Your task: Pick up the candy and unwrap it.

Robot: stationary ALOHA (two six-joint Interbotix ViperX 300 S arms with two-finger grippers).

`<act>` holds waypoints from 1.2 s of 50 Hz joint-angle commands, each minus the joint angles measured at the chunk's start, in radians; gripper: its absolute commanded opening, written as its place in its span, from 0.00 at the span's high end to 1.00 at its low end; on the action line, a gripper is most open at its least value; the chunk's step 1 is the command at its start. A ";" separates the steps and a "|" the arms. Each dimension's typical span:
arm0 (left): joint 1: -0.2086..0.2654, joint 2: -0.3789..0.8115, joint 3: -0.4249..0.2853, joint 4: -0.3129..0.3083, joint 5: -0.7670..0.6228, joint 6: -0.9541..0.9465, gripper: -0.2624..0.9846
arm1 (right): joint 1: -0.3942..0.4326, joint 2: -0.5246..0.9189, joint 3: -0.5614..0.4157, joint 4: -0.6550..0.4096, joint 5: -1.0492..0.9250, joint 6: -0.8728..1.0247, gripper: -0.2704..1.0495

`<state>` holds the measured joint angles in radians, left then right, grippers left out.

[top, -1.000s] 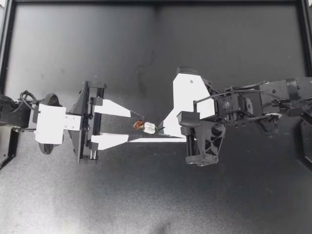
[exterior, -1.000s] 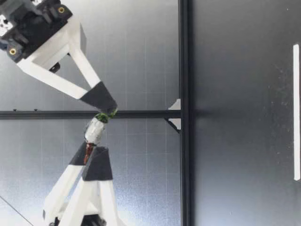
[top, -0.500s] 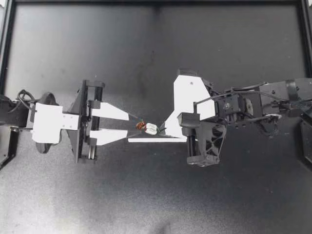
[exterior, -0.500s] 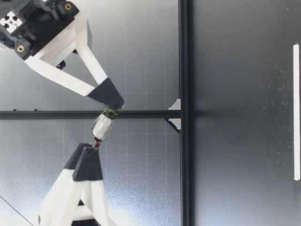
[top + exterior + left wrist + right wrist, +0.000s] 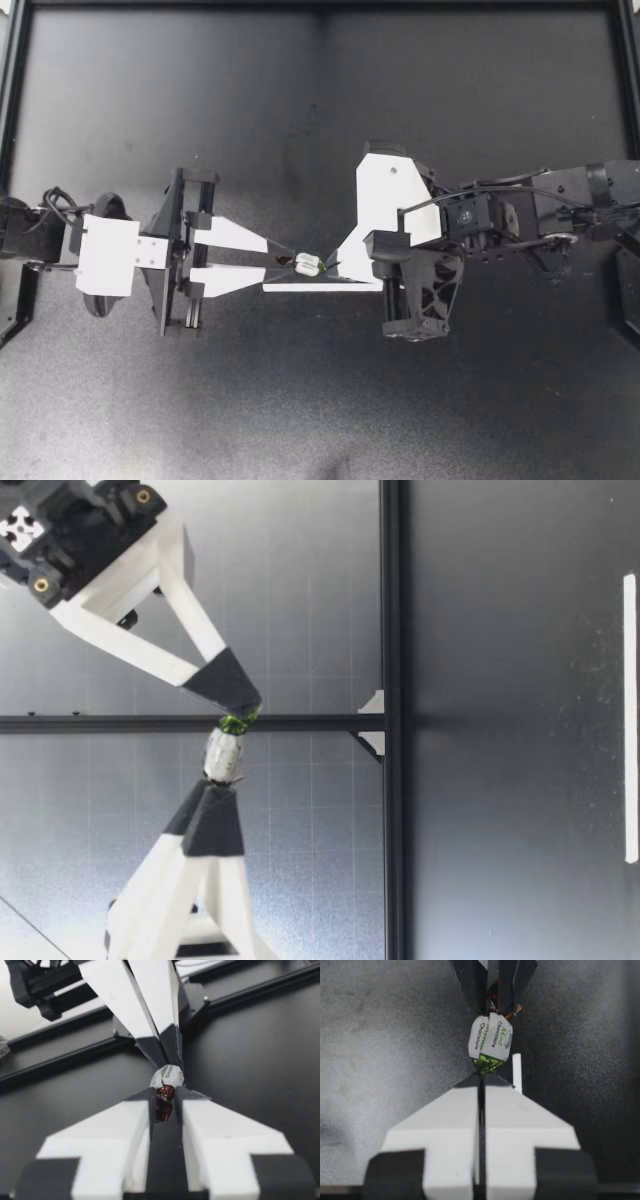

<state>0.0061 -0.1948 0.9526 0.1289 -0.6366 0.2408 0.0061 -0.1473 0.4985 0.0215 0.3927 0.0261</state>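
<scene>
**Item 1: my left tool** [image 5: 283, 262]. It enters from the left edge of the top view and reaches to just left of the frame's centre. Its fingers are drawn narrow. In the left wrist view the dark tips press from two sides on the brown twisted end [image 5: 164, 1105] of the wrapper, so it is holding the candy by that end.

**Item 2: my right tool** [image 5: 325, 268]. It enters from the right edge of the top view, with the tips just right of centre, pointing at my left tool. The fingers are closed to a thin slit. In the right wrist view the tips pinch the green twisted end [image 5: 487, 1064] of the wrapper, so it is holding the candy by that end.

**Item 3: candy** [image 5: 307, 264]. One piece, near the middle of the top view, strung between the two tools.
- The body is wrapped in white with green print, and the wrapper is on and twisted at both ends.
- In the low view it hangs in the air above the surface and touches nothing but the two tools.
- It lies nearly level, with the green end a little lower than the brown end.

**Item 4: surface** [image 5: 200, 400]. Dark and matt, filling the top view, with a black frame rail [image 5: 320, 5] along the upper edge of that frame.

**Item 5: arms.** Both have white finger plates on black mounts. My right arm carries a cable [image 5: 500, 188] over its wrist, at the right of the top view.
</scene>
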 commanded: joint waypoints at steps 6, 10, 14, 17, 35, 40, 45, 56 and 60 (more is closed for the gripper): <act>-0.002 -0.017 -0.018 -0.011 0.043 -0.003 0.82 | 0.005 -0.031 -0.012 0.002 -0.021 0.002 0.92; 0.000 -0.021 -0.020 -0.026 0.064 -0.003 0.88 | 0.005 -0.038 -0.009 0.000 -0.028 0.002 0.92; 0.000 -0.028 -0.017 -0.038 0.072 -0.003 0.92 | 0.005 -0.046 -0.003 0.002 -0.038 0.002 0.92; 0.000 -0.031 -0.014 -0.044 0.072 -0.003 0.92 | 0.005 -0.051 0.006 0.002 -0.052 0.002 0.92; -0.002 -0.054 0.000 -0.075 0.078 -0.005 0.92 | 0.005 -0.106 0.098 0.003 -0.112 0.032 0.92; -0.002 -0.057 0.002 -0.089 0.078 -0.005 0.92 | 0.005 -0.126 0.123 0.002 -0.127 0.046 0.92; -0.002 -0.055 0.002 -0.095 0.080 -0.005 0.92 | 0.005 -0.140 0.138 0.002 -0.144 0.049 0.92; -0.003 -0.058 0.000 -0.106 0.078 -0.006 0.92 | 0.005 -0.152 0.155 0.002 -0.161 0.049 0.92; -0.003 -0.061 0.002 -0.115 0.080 -0.006 0.92 | 0.005 -0.160 0.164 0.002 -0.163 0.049 0.92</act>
<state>-0.0015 -0.2301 0.9511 0.0230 -0.5599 0.2362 0.0046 -0.2684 0.6627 0.0199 0.2270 0.0736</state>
